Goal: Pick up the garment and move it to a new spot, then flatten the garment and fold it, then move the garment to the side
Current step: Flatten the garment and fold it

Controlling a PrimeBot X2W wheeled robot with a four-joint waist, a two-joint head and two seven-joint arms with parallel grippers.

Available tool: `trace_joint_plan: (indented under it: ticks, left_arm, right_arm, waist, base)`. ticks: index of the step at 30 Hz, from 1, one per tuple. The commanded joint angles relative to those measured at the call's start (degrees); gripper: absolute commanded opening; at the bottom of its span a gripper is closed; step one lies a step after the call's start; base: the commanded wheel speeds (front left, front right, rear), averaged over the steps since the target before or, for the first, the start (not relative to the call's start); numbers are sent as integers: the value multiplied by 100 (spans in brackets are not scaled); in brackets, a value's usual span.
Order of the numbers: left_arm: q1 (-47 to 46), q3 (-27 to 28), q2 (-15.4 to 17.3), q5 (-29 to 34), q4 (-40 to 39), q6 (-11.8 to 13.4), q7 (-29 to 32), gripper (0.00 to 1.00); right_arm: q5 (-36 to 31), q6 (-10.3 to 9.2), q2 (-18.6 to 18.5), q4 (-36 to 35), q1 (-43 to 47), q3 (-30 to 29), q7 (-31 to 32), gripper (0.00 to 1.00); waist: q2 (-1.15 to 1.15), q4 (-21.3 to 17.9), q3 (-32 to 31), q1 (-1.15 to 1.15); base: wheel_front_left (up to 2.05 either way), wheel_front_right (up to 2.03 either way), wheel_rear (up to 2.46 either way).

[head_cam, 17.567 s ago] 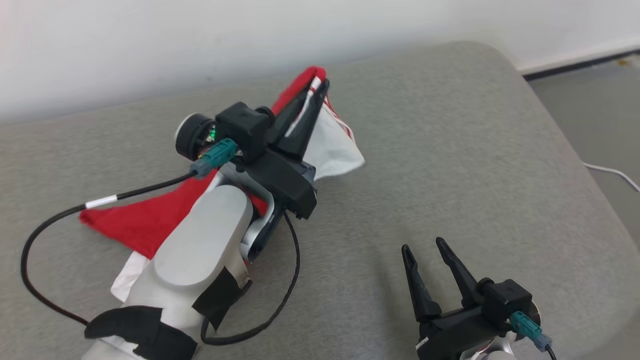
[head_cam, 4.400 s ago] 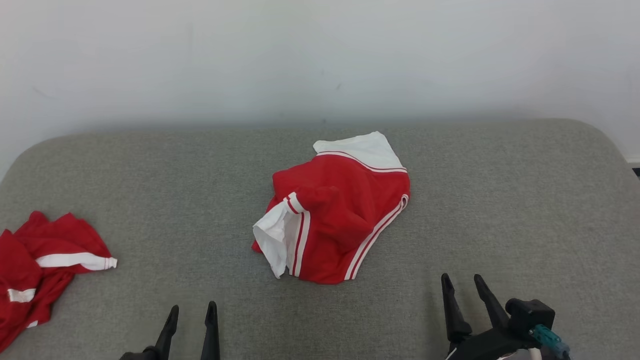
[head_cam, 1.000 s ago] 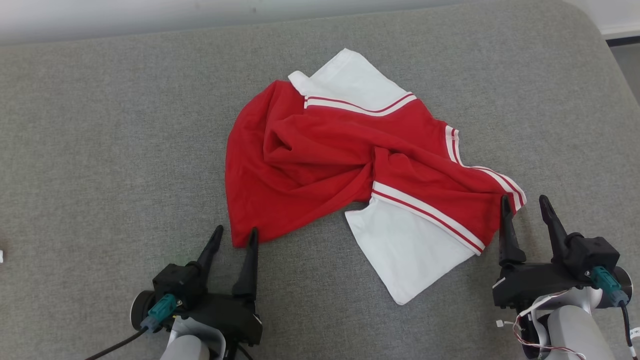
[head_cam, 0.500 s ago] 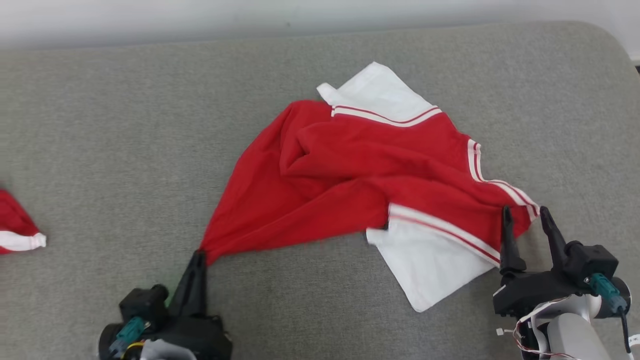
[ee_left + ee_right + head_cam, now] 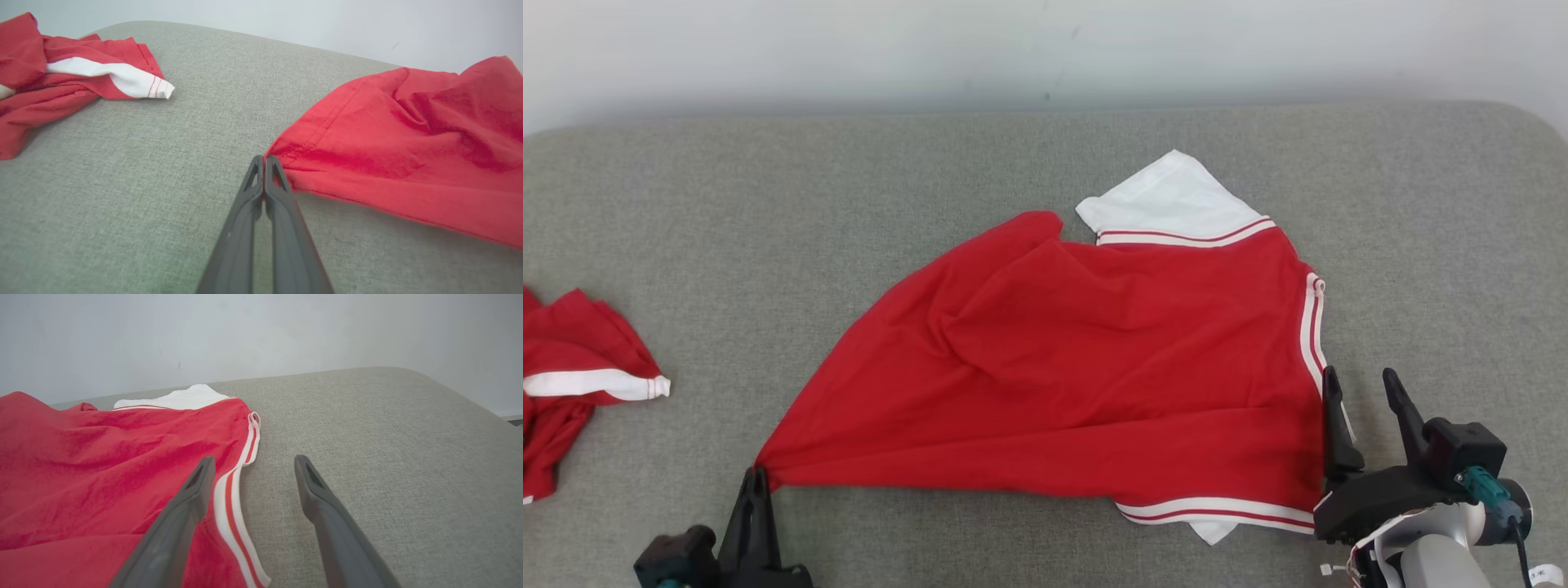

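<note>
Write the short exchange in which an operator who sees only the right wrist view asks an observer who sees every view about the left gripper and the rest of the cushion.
Operator: Is the left gripper holding the shirt?
Observer: Yes, it is shut on the shirt's red corner.
Operator: Is anything else lying on the cushion?
Observer: A second red and white garment lies crumpled at the far left, apart from the shirt.

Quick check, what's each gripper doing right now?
Left gripper: closed, pinching a corner of the red garment.
Right gripper: open at the garment's striped edge, holding nothing.
</note>
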Motion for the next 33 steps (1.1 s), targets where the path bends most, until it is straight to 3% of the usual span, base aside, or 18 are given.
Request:
trace_joint_plan:
  ticks: [1, 2, 3, 4, 15, 33]
  left_arm:
    - [98, 32, 22, 51, 33, -10, -11, 0]
    - [135, 23, 20, 37, 60, -12, -11, 18]
    - [155, 33, 22, 22, 88, -13, -11, 94]
    - [161, 55, 24, 9, 115, -17, -11, 100]
    - [729, -49, 17, -61, -306, 140, -11, 100]
    - [1265, -415, 19, -146, -681, 234, -11, 100]
  right_arm:
    - [-15, -13, 27, 36, 82, 32, -2, 100]
    - [-9, -13, 36, 56, 95, 50, -2, 100]
    - [0, -13, 41, 77, 107, 66, -2, 100]
    - [11, -13, 46, 91, 123, 85, -2, 100]
    - [159, -13, 152, 135, 611, 423, -2, 100]
    - [424, -13, 60, -201, 1811, 1294, -2, 100]
  waist:
    - [0, 22, -103, 0]
    - [0, 20, -137, 0]
    - [0, 18, -169, 0]
    - [0, 16, -206, 0]
    - [0, -16, -728, 0]
    - [0, 130, -917, 0]
  base:
    - [0, 0, 0]
    - [0, 0, 0]
    - [0, 0, 0]
    - [0, 0, 0]
    - [0, 0, 0]
    - [0, 0, 0]
